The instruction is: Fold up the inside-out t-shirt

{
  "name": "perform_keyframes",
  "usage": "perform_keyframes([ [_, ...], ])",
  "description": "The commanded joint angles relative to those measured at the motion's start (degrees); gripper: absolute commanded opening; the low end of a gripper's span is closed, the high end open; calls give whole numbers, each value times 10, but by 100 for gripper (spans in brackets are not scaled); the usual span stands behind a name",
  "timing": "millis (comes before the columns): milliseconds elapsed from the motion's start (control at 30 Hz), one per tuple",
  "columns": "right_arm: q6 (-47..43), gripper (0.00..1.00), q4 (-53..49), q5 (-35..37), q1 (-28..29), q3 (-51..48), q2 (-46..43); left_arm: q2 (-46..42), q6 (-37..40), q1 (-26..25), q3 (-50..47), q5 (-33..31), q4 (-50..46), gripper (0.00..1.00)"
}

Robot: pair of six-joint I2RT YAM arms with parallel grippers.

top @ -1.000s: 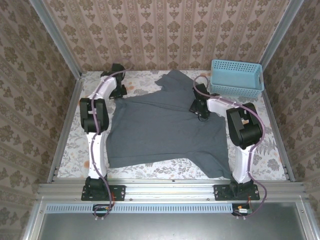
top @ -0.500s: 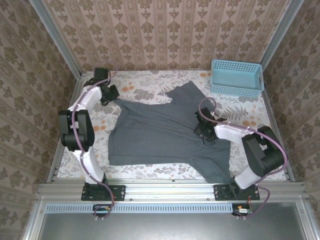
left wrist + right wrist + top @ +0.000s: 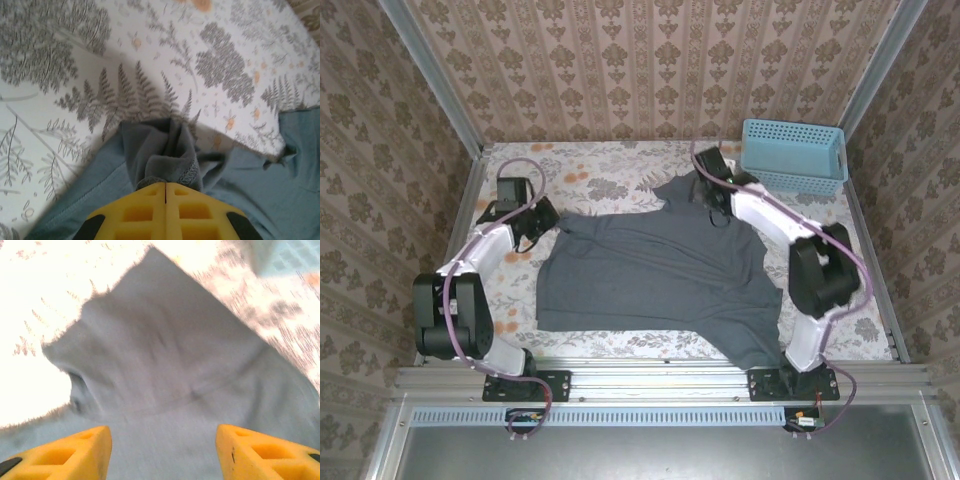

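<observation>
Near the table's (image 3: 610,185) left edge, the left gripper (image 3: 534,216) (image 3: 165,186) is clamped tight on a bunched fold at the far left corner of the dark grey inside-out t-shirt (image 3: 655,275) (image 3: 165,145). The shirt lies spread across the middle of the table. Over its far right sleeve, the right gripper (image 3: 717,200) (image 3: 162,429) hangs with fingers apart, gripping nothing. A light blue perforated basket (image 3: 795,155) sits in the far right corner.

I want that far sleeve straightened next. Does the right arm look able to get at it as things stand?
Probably yes. The right gripper hangs open just over the far sleeve of the t-shirt, with nothing lying between them; the blue basket stands clear to one side.
</observation>
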Motion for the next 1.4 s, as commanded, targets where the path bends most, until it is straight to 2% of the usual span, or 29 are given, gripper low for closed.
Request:
perform_keyframes([
  [0, -71, 59, -87, -2, -11, 135, 125, -36, -21, -1, -28, 15, 32, 0],
  [167, -86, 59, -176, -4, -34, 363, 287, -81, -23, -3, -74, 8, 34, 0],
  [267, -78, 59, -226, -16, -42, 452, 351, -100, -23, 0, -95, 3, 34, 0],
  [333, -71, 58, -246, -29, -42, 473, 372, -111, -25, 3, -106, 4, 38, 0],
  [500, -42, 57, -267, -36, -39, 432, 369, -147, -33, 16, -133, -6, 51, 0],
  [600, -29, 55, -230, -49, -35, 326, 321, -170, -34, 26, -147, -9, 54, 0],
  [733, -14, 53, -105, -66, -24, 120, 202, -183, -21, 33, -152, -7, 46, 0],
  [833, -18, 52, -88, -65, -22, 68, 156, -185, -22, 37, -157, 4, 48, 0],
  [1033, -45, 54, -102, -39, -38, 119, 162, -182, -17, 38, -156, 16, 46, 0],
  [1167, -60, 54, -130, -14, -53, 202, 206, -176, -16, 38, -151, 23, 35, 0],
  [1367, -67, 53, -183, -15, -74, 333, 295, -177, -14, 38, -151, 28, 30, 0],
])
